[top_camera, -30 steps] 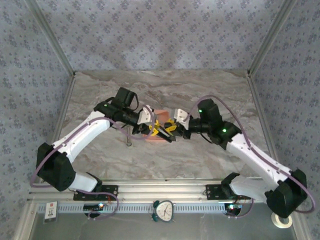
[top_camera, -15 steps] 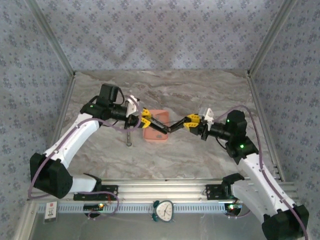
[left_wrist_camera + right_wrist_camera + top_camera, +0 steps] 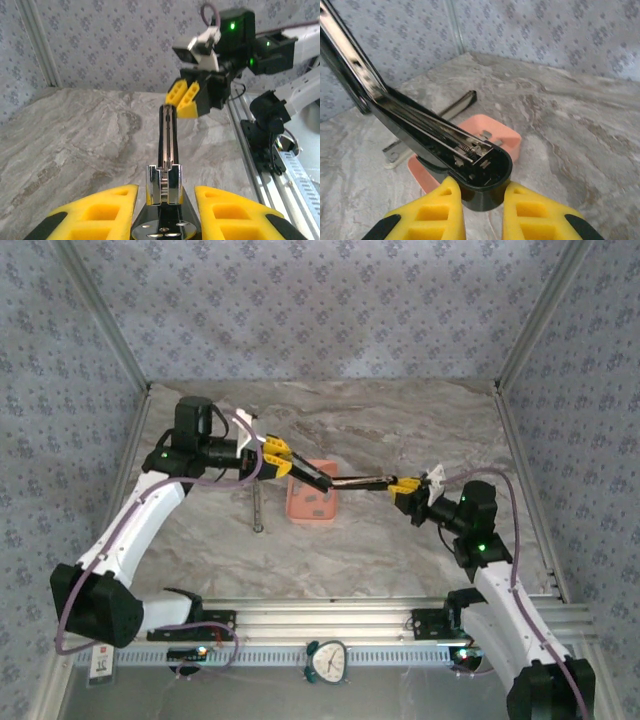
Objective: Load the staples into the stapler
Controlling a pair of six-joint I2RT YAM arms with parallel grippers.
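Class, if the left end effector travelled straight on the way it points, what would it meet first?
The right end effector, clamped on the far end of the opened black-and-chrome stapler that the left end effector holds; the gap between them is hard to judge.

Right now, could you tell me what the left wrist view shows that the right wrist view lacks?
The left wrist view has the right arm with green lights. The right wrist view has the pink tray and a long metal bar beside it. Both show the opened stapler, the right gripper gripping it, and the marble table.
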